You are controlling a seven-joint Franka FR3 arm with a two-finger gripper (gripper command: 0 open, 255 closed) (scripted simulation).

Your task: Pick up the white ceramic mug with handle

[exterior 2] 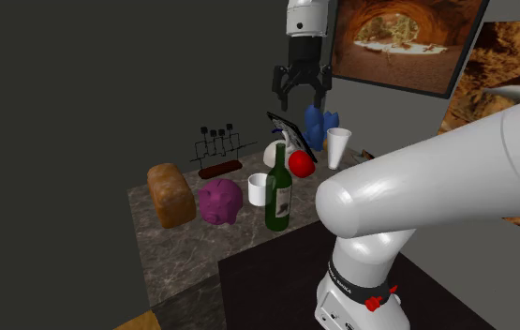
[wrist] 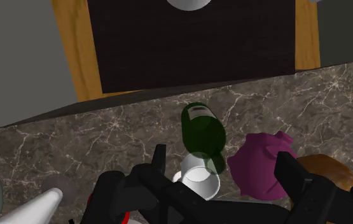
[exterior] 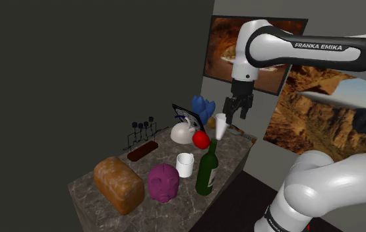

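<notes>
Two words, "FRANKA EMIKA", read on the white arm (exterior: 320, 47); the plain white mug (exterior: 185, 165) stands upright, mouth up, on the dark veined tabletop (exterior: 235, 150) beside a green wine bottle (exterior: 207, 173); the black tool (exterior: 237, 114) hangs above, fingers apart.

The shoulder camera is sitting close beside the arm (exterior: 326, 184), looking down across the marble counter (exterior: 233, 153) toward the wall pictures (exterior: 320, 112). The second exterior camera is standing somewhat farther back, facing nearly the same way. The wrist camera is looking steeply down from above the counter. All three are sharing the green bottle (wrist: 203, 130) and white mug (wrist: 200, 181).
</notes>
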